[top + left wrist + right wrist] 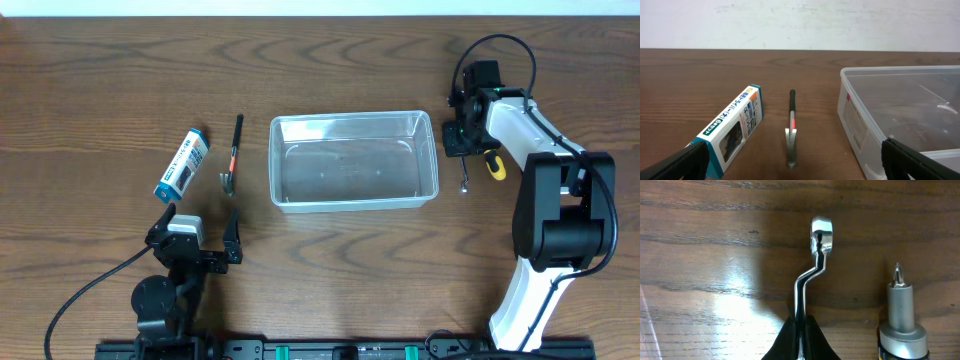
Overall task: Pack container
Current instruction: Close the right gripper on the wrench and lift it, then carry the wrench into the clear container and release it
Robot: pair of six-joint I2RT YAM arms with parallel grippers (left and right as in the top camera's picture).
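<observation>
the right gripper (800, 337) is pinched on the shank of a bent metal wrench (819, 240), whose head points out over the wooden table (715, 240). a screwdriver (901, 305) lies just beside it, parallel. both are close off the right end wall of the container (354, 117) (clear plastic, rim up), which sits mid-table. the left gripper (800, 165), fingers spread wide, hangs near the front edge facing a blue-and-white box (732, 127) and a black-handled tool (791, 117). a strip of bare wood separates that tool from the container's left wall.
</observation>
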